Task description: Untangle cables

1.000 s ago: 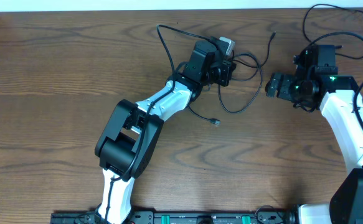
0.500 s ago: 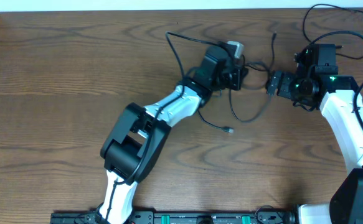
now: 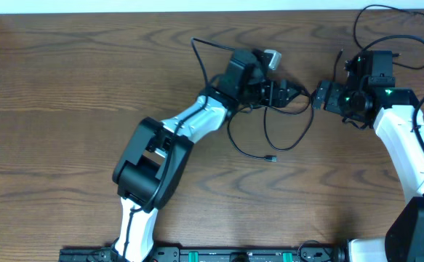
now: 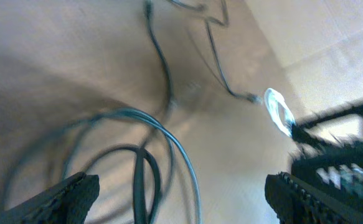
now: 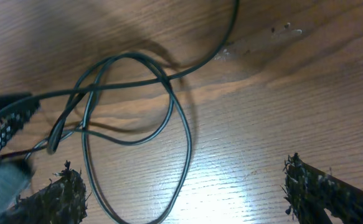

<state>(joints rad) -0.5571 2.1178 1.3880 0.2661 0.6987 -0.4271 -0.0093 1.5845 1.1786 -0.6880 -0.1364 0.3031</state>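
Both claws are spread wide and neither pinches anything. The left claw point(image 3: 283, 93) hovers over a couple of cord loops, and from its wrist camera those loops lie loose beyond the gap. The right claw point(image 3: 319, 96) faces it from close by, fingers just as wide.

The black cables point(image 5: 167, 79) lie on the bench point(image 3: 66, 109) between the two claws. The knot of crossings is under and just ahead of the left claw. One big loop sags from there toward the arm bases. A free tail trails off behind the left claw and ends in a small plug point(image 3: 271, 158), lying roughly crosswise with the plug pointing toward the right claw's side. Another strand runs away behind the right claw's fingers on the far side. A pale piece point(image 3: 272, 57) shows just beyond the left claw; I can't tell if it belongs to the white cord.

I judge these cords light, limp and fairly slick. They'll follow a pull but buckle if pushed, and a loop can snag on a finger. I'd pinch a single strand just outside the crossing, or at the stiff plug, and draw it along its own length.
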